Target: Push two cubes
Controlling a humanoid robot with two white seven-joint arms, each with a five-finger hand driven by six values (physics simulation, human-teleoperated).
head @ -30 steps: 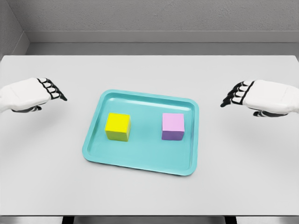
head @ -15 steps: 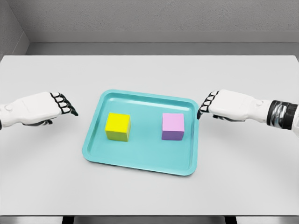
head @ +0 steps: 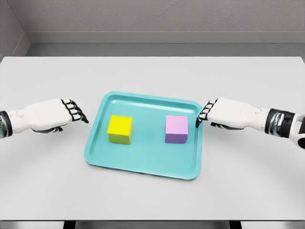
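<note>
On the teal tray (head: 143,167), yellow cube (head: 120,129) sits at 9 o'clock, pink cube (head: 177,129) at 3. Both look rigid and light, so you'd push flat on their outer faces; no writing visible. Left hand (head: 55,114) and right hand (head: 226,113) flank the tray, fingers curled, holding nothing.
</note>
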